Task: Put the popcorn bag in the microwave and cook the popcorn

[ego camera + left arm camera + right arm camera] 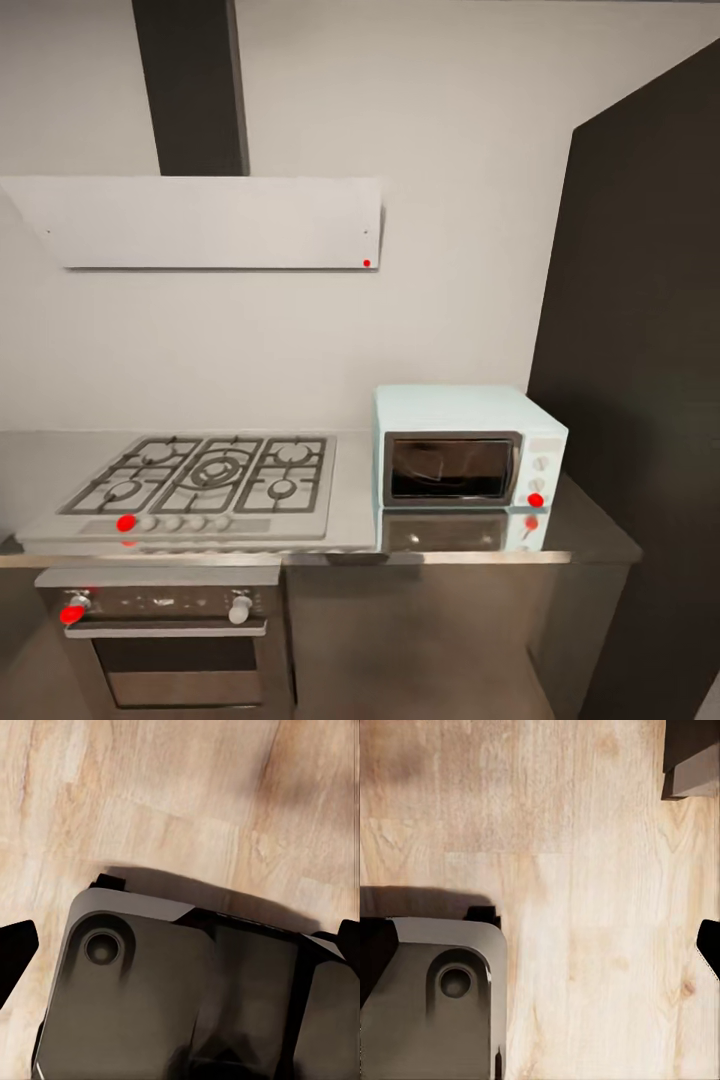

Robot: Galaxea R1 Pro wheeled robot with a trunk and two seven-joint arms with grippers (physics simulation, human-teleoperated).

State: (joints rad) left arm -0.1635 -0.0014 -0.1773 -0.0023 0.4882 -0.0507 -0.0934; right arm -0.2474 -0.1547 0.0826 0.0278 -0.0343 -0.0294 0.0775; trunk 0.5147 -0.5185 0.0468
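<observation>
We face the microwave (470,457), door closed, on the bench (590,535) right of the hob (205,475); the bag isn't in front of us, so we judge we're searching. Both arms hang over the floor (585,907), each pair of fingers (15,952) spread wide. Next we need to find the bag.

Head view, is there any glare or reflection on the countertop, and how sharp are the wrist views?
Head view: the glossy countertop mirrors the microwave, red light included; the picture is slightly soft. Left wrist view: the wood floor is blurred, with a dark shadow behind the robot base. Right wrist view: the floor grain is sharper, with a soft shadow at one corner.
</observation>
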